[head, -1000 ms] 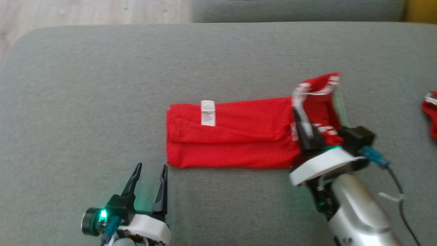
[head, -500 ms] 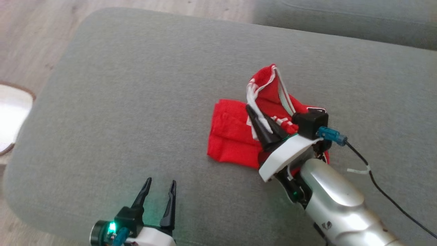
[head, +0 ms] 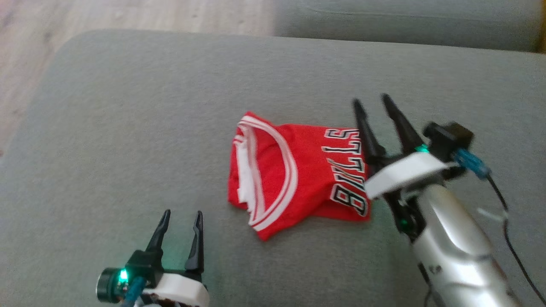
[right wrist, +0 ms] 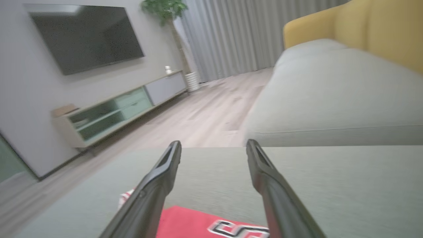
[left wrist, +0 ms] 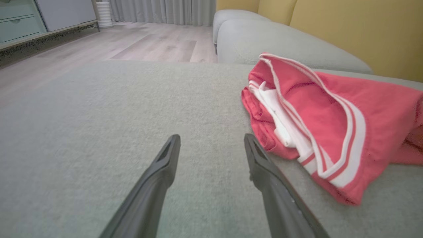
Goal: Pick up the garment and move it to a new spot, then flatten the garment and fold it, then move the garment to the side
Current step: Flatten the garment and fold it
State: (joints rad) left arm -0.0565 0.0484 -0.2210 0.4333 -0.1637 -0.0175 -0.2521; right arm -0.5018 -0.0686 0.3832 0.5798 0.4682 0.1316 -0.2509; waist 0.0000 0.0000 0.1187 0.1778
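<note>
Folding looks done: the red jersey (head: 298, 170) lies doubled mid-frame on the grey cushion (head: 128, 128), both the right claw (head: 371, 100) beside it and the left claw (head: 182, 212) at lower left wide and empty, so next we must grip all layers and shift it aside.

Illumination is soft, diffuse daylight; no hard shadows fall on the sofa cushion (head: 128, 128). In the head view, motion blur softens the whole frame, most strongly on the right claw (head: 371, 99) and its forearm (head: 452, 247). A green indicator lamp (head: 123, 274) behind the left claw (head: 183, 212) tints the nearby cushion faintly green. The floor (head: 128, 13) appears pale and washed out. In the left wrist view, the garment (left wrist: 330, 109) renders as faded pink, with a thin shadow under its near edge. In the right wrist view, the room is blurred and tilted; the curtains (right wrist: 231, 33) are evenly lit.
</note>
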